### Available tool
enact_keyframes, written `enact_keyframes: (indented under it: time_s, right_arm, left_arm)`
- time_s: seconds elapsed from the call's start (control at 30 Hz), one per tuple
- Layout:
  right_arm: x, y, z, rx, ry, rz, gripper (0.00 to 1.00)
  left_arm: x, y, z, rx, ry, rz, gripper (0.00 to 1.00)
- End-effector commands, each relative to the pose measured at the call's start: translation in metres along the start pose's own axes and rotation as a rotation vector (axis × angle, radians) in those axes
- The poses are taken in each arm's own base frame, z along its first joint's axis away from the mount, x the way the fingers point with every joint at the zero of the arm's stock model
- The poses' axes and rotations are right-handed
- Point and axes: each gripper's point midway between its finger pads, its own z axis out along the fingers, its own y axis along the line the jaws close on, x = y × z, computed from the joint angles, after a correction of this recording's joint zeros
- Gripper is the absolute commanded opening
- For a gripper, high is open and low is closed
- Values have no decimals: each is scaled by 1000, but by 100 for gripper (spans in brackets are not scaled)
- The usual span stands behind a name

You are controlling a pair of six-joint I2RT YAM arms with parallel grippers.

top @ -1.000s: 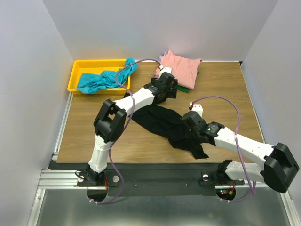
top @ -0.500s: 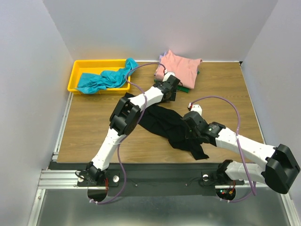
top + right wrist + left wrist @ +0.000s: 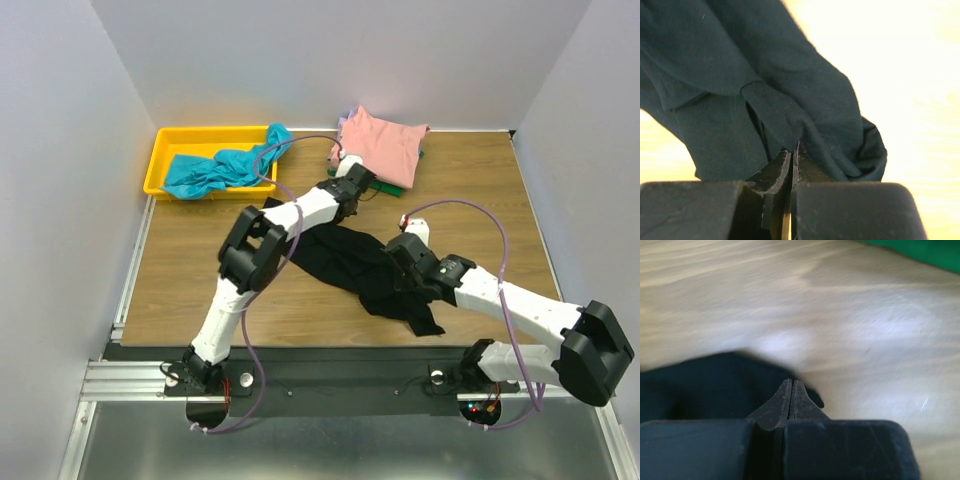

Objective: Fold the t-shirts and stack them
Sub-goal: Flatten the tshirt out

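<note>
A crumpled black t-shirt [image 3: 340,258] lies mid-table. My left gripper [image 3: 360,190] is at its far edge, close to the folded stack, and is shut on a bit of the black cloth [image 3: 700,385]; the left wrist view shows its fingertips [image 3: 791,386] pressed together with cloth mostly on the left side. My right gripper [image 3: 398,262] is shut on a fold of the same shirt [image 3: 715,60], which bunches just ahead of the tips [image 3: 794,150]. The stack has a salmon-pink t-shirt [image 3: 385,140] on top, with green [image 3: 395,183] and lavender [image 3: 343,124] edges showing beneath it. A teal t-shirt [image 3: 215,170] spills from the bin.
The yellow bin [image 3: 165,150] stands at the back left corner of the wooden table [image 3: 190,260]. Grey walls close in the left, back and right sides. The green cloth edge [image 3: 920,252] shows just beyond my left fingers.
The left gripper has gone from open to shut at the black shirt's far edge, and its elbow has shifted. The right arm has barely moved.
</note>
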Motion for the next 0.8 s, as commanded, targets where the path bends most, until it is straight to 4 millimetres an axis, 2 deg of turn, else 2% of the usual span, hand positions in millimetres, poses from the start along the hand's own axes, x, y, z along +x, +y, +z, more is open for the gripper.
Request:
enact_keyframes:
  time_s: [0.0,0.03,0.1,0.13,0.17,0.2,0.27,0.3,0.4,0.43,0.5,0.53,0.57,0.6,0.63,0.67,0.77]
  right_arm:
    - [-43,-11,-19,82,-134,41,0]
    - [-45,-14,-21,94,-136,36,0]
    - [-58,-21,-29,128,-182,55,0]
    - [-64,-21,-34,122,-198,65,0]
    - [-70,-23,-40,126,-220,68,0]
    - [-74,-25,-44,128,-236,74,0]
    - [-83,-28,-55,128,-264,93,0]
    - [-92,-32,-66,126,-301,118,0]
    - [-106,-42,-86,134,-363,158,1]
    - [-115,-45,-98,121,-400,183,0]
    - [-137,-50,-124,110,-473,217,1]
    - [-156,-53,-150,75,-537,263,0]
    - [-164,-57,-162,66,-568,274,0]
    - [-172,-58,-176,44,-598,289,0]
    - [-180,-59,-189,20,-624,299,0]
    - [-194,-57,-216,-46,-669,306,0]
    - [-213,-47,-251,-159,-715,264,0]
  left_arm:
    - [-134,58,-129,5,-379,-271,0]
    - [-128,76,-133,-26,-382,-288,0]
    - [-138,101,-159,-62,-441,-340,0]
    - [-144,118,-185,-64,-489,-377,0]
    - [-147,129,-198,-76,-512,-399,0]
    - [-156,150,-230,-98,-574,-448,0]
    - [-149,170,-249,-126,-603,-483,0]
    - [-148,189,-275,-135,-650,-526,0]
    - [-147,219,-315,-147,-731,-604,0]
    - [-146,236,-342,-137,-782,-648,0]
    - [-145,257,-371,-158,-838,-704,0]
    - [-144,273,-399,-144,-885,-740,0]
    - [-145,281,-414,-137,-912,-761,0]
    - [-146,293,-442,-102,-962,-799,0]
    - [-148,297,-457,-71,-988,-808,0]
    - [-149,304,-481,-15,-1035,-811,0]
    - [-155,312,-527,95,-1117,-822,0]
